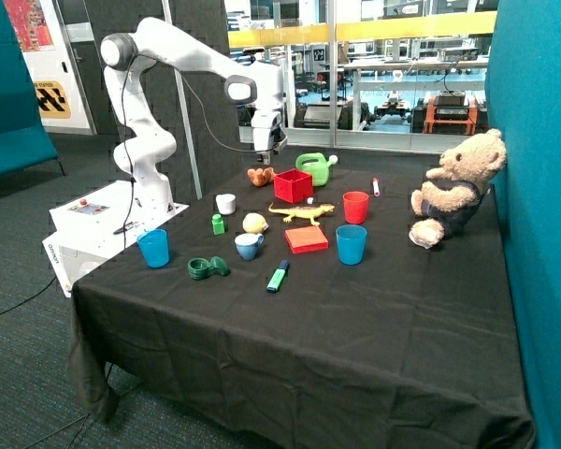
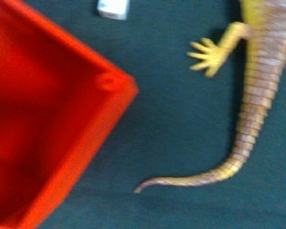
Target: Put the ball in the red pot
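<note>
The gripper [image 1: 266, 150] is hanging above the table's far side, in the upper middle of the outside view, over the pot [image 1: 294, 185]; it is not holding anything. The wrist view is showing one pot [image 2: 47, 119] corner and the lizard's [image 2: 257, 95] tail on the black cloth [image 2: 181, 119], no ball.

The ball [image 1: 253, 223] is sitting lower, centre-left of the frame, touching or just behind the blue cup [image 1: 249, 246], near the green bottle [image 1: 218, 224]. The task looks not yet begun.

Judging by looks, the ball is light, smooth and likely to roll; you are best taking it across its widest part from above.

Room is tight on the cup side, freer toward the lizard [image 1: 302, 212]. The white cup [image 1: 225, 203] is standing close by.
</note>
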